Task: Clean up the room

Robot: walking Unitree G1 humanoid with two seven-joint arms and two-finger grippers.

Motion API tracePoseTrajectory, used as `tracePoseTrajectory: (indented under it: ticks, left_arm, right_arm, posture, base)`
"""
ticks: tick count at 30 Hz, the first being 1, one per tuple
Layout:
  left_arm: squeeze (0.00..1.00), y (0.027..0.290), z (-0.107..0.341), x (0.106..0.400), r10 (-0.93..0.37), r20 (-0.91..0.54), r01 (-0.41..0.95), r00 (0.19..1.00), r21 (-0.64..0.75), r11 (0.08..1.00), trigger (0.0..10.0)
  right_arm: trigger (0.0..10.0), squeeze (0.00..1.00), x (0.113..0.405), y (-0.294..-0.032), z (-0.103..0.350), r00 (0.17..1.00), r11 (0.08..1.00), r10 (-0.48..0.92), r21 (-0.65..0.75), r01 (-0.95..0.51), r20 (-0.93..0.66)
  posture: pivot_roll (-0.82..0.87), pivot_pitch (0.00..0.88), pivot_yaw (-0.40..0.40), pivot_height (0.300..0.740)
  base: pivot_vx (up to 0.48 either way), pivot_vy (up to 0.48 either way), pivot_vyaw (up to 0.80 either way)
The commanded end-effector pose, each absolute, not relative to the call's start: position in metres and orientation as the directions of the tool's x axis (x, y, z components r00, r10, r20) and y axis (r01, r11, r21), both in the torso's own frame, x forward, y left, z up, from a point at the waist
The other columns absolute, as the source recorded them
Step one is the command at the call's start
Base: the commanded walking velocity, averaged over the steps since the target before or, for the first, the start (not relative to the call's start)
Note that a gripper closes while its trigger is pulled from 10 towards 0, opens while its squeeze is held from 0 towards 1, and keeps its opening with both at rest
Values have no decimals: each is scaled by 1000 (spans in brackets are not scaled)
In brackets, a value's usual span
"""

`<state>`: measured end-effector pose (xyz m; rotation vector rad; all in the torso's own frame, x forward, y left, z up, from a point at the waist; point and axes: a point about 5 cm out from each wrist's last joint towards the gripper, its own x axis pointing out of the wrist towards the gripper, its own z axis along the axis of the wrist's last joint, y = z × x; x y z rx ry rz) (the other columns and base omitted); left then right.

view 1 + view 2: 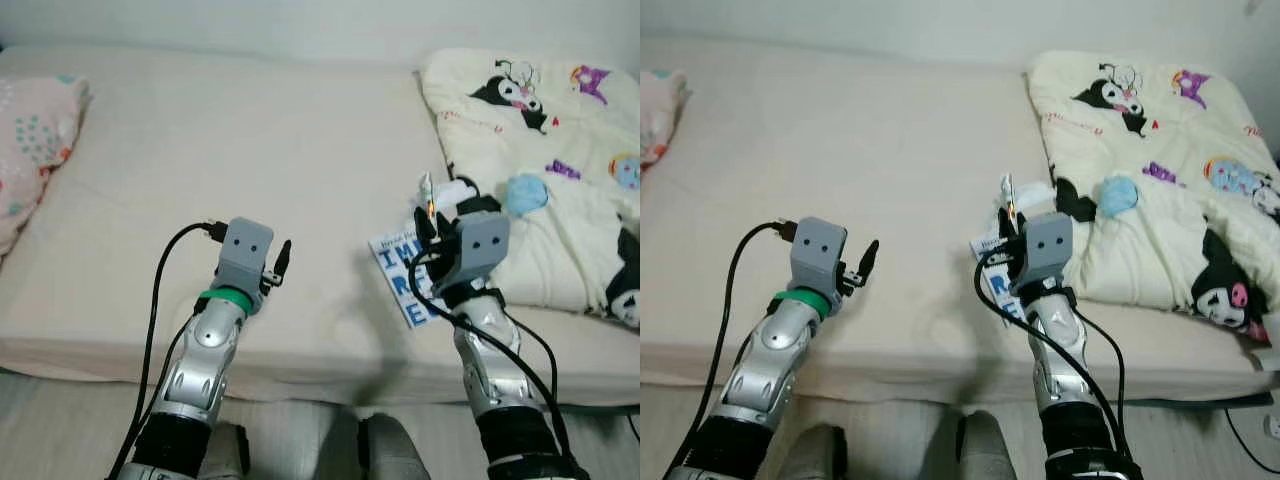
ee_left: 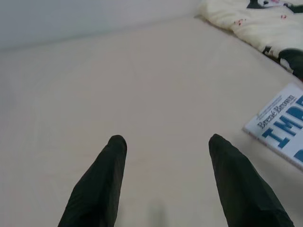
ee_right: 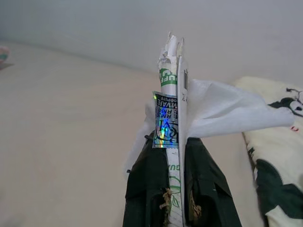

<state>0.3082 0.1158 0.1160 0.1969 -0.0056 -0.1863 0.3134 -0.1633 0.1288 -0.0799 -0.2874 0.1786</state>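
Note:
My right gripper (image 1: 430, 222) is shut on a flat snack wrapper (image 3: 171, 137) and a white tissue (image 3: 222, 111), held upright above the bed's right half. Just beneath it on the cream sheet lies a white book with blue letters (image 1: 400, 268), also seen as the book (image 2: 279, 127) in the left wrist view. My left gripper (image 2: 165, 144) is open with nothing between its fingers, hovering over the bare sheet at the bed's front middle; in the left eye view the left gripper (image 1: 283, 260) points forward. A small blue cloth (image 1: 524, 194) rests on the cartoon blanket (image 1: 540, 130).
The bed (image 1: 240, 150) spans the view, its front edge (image 1: 300, 365) close to me. A pink patterned pillow (image 1: 35, 140) lies at the far left. The crumpled cartoon blanket covers the right side. Strips of floor (image 1: 300, 430) show below the bed.

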Motion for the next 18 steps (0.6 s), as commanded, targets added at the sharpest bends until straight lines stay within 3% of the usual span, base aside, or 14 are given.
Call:
tracePoseTrajectory:
  ticks: [1,18]
  left_arm:
    - [0,113,113,307,-195,-21,196,981,181,964,10000]
    - [0,115,107,305,-191,-52,196,980,122,973,10000]
  right_arm:
    - [10000,0,310,-168,122,954,983,172,-105,-150,245]
    - [10000,0,309,-161,114,960,984,170,-92,-153,222]
  posture:
    - [8,0,-17,679]
    - [12,0,-2,736]
  base:
    - [0,0,0]
    - [0,0,0]
